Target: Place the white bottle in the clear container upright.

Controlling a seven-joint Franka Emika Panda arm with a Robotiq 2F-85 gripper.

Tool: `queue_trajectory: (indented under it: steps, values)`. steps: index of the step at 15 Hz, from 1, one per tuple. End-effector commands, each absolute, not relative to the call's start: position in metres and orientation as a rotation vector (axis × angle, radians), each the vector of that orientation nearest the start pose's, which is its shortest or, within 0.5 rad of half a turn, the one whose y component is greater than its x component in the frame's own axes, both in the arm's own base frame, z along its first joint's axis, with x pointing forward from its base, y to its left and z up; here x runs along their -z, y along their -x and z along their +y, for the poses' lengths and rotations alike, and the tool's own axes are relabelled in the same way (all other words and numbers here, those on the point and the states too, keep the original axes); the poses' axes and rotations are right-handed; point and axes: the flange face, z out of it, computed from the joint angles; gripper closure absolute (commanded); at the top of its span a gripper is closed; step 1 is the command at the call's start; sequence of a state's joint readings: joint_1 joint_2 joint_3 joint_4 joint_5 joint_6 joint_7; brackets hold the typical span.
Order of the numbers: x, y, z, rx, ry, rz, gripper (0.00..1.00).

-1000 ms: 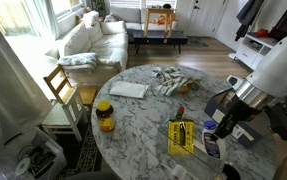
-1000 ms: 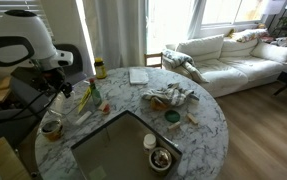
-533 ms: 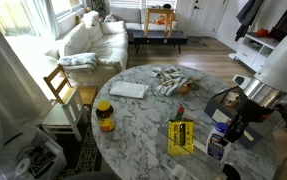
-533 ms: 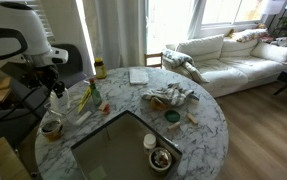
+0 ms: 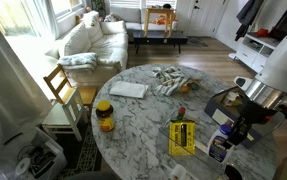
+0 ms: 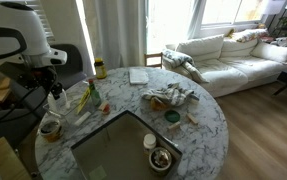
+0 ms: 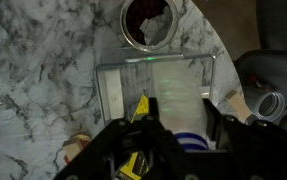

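My gripper (image 7: 168,128) is shut on the white bottle (image 7: 170,142), whose white body with blue bands shows between the jaws in the wrist view. In an exterior view the gripper (image 5: 229,129) hangs low over the table edge with the bottle (image 5: 219,149) below it. In an exterior view the gripper (image 6: 55,99) is to the left of the clear container (image 6: 108,155), a big greyish bin, and apart from it. A smaller clear rectangular box (image 7: 158,80) lies on the marble right under the jaws.
A yellow packet (image 5: 181,137) lies beside the gripper. A round bowl with dark contents (image 7: 148,22) sits just beyond the small box. An amber jar (image 5: 104,116), a notebook (image 5: 128,90) and a crumpled cloth (image 5: 169,78) are on the round table. A bowl (image 6: 161,158) sits inside the container.
The gripper with the bottle came down toward the table from one second ago to half a second ago. Since then it has barely moved.
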State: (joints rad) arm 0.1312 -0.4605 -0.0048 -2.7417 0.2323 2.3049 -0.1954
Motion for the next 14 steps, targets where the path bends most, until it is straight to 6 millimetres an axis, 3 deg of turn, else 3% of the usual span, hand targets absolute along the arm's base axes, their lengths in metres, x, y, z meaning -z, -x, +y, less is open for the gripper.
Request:
queue_trajectory:
  steps: [1,7,14]
  values:
    - [-0.346,-0.373,0.048,0.048,2.993,-0.268,0.8]
    - [-0.317,-0.388,0.052,0.106,3.008,-0.294,0.8]
    - [-0.285,-0.397,0.065,0.037,3.017,-0.4,0.8]
